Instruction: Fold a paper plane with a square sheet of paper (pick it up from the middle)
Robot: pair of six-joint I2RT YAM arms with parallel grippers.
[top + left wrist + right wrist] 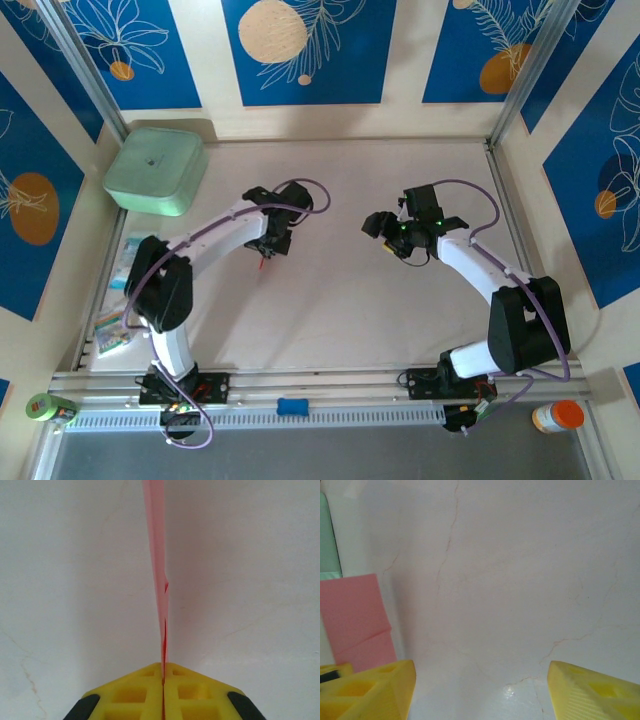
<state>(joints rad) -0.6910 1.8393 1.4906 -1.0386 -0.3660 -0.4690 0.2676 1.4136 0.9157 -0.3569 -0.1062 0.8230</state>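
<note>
Left hand (163, 677) is pressed together on the folded sheet of paper (155, 530), held edge-on, likely so its crease is secured; right hand (481, 672) is spread.

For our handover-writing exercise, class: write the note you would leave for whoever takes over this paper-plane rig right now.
Left pincer: shut on the paper, which sticks out ahead of it, seen edge-on.
Right pincer: open, holding nothing, with the paper off to its side.
Done: paper gripped and folded flat; a crease shows in the right wrist view.
Left: no finished dart shape is visible, so more folds probably remain; how many cannot be told.
</note>
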